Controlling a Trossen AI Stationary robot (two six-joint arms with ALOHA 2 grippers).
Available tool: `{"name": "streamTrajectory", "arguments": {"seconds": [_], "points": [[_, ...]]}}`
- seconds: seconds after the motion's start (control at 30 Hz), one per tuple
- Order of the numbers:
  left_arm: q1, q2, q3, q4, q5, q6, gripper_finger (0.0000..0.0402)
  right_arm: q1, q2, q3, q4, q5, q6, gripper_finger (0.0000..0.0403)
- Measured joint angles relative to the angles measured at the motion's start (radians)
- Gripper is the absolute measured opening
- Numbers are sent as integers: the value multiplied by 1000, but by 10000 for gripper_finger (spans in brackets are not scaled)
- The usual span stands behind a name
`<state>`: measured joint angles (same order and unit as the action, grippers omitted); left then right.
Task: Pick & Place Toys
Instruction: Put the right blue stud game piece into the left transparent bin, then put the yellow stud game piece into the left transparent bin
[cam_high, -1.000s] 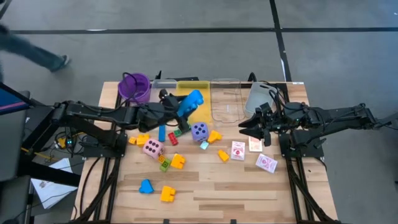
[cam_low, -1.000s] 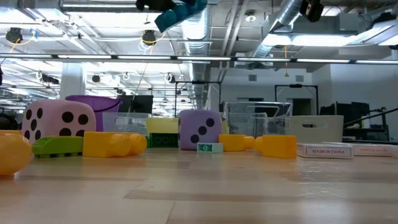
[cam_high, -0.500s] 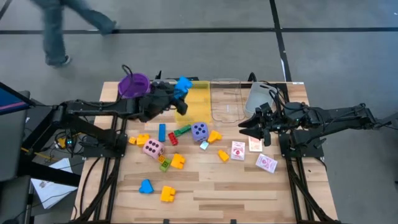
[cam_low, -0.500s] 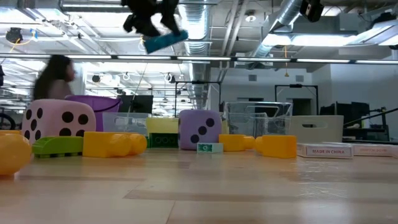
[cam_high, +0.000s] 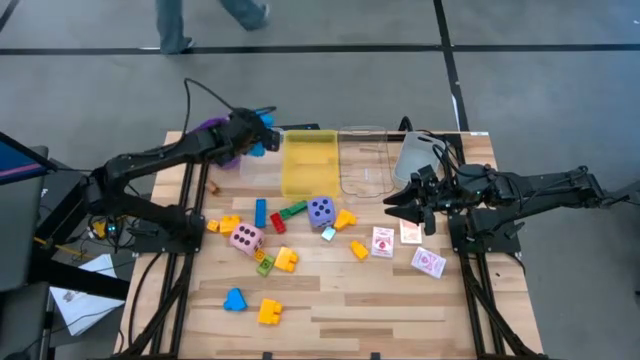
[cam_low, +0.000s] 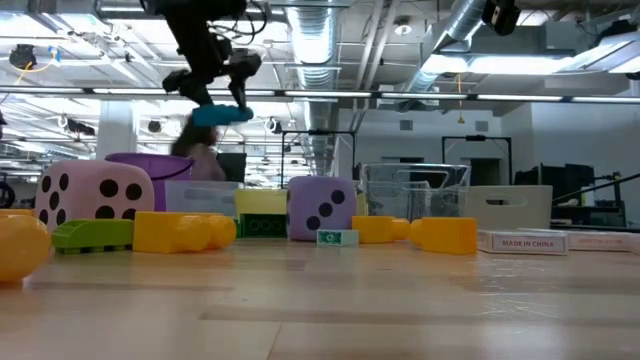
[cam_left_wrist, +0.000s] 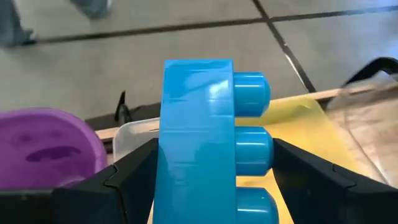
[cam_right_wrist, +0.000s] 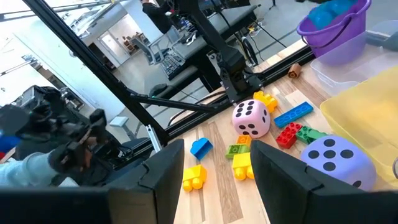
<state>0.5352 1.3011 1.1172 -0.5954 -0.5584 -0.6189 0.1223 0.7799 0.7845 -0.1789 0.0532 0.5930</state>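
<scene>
High view: my left claw (cam_high: 258, 128) is up at the purple cup (cam_high: 214, 132), clamped on a blue block (cam_high: 262, 133) that's mostly buried under the arm. The yellow tray (cam_high: 308, 163) is just beside it on the right-arm side. My right claw (cam_high: 408, 208) hangs past the clear tray (cam_high: 363, 162), close to the red-patterned cards (cam_high: 383, 242); fingers part-spread with nothing between them. Purple die (cam_high: 320, 210) and pink die (cam_high: 246, 238) sit on the near side of the yellow tray, loose blocks around them. A person's legs (cam_high: 205, 14) cross the grey floor beyond the table (cam_high: 340, 300).

Low view: the blue block (cam_low: 221, 114) hangs in my left claw (cam_low: 212, 100) well above the cup (cam_low: 150, 170). The pink die (cam_low: 95, 197) and purple die (cam_low: 322, 208) block much of the trays behind. Open ceiling with ducts and pipes behind. Right claw out of view here.

Left wrist view: block (cam_left_wrist: 198, 143) fills the view, gripped on its flat base and stud side, studs facing the yellow tray (cam_left_wrist: 292, 130); the cup (cam_left_wrist: 50, 146) is on the other side. Block's lower end is cut off.

Right wrist view: my own fingers (cam_right_wrist: 168, 168) stand apart, empty. The pink die (cam_right_wrist: 251, 117) is on the far side of the purple die (cam_right_wrist: 333, 157) from the yellow tray (cam_right_wrist: 364, 118). Something blue shows over the cup (cam_right_wrist: 336, 28); can't tell exactly what.
</scene>
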Motion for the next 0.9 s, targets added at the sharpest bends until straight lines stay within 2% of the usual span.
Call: {"name": "streamTrajectory", "arguments": {"seconds": [0.23, 0.53, 0.7, 0.83, 0.9], "points": [[90, 59, 0, -18, 107, 8, 282, 0, 0, 0, 0, 0, -1, 179], [94, 153, 0, -17, 191, 11, 318, 0, 0, 0, 0, 0, 24, 179], [94, 160, 0, -11, 231, 13, 335, 0, 0, 0, 0, 0, 28, 179], [91, 136, 0, 44, 403, 95, 335, 1, 0, 0, 0, 0, 28, 179], [82, 113, 0, 88, 556, 125, 332, 1, 0, 0, 0, 0, 28, 179]]}}
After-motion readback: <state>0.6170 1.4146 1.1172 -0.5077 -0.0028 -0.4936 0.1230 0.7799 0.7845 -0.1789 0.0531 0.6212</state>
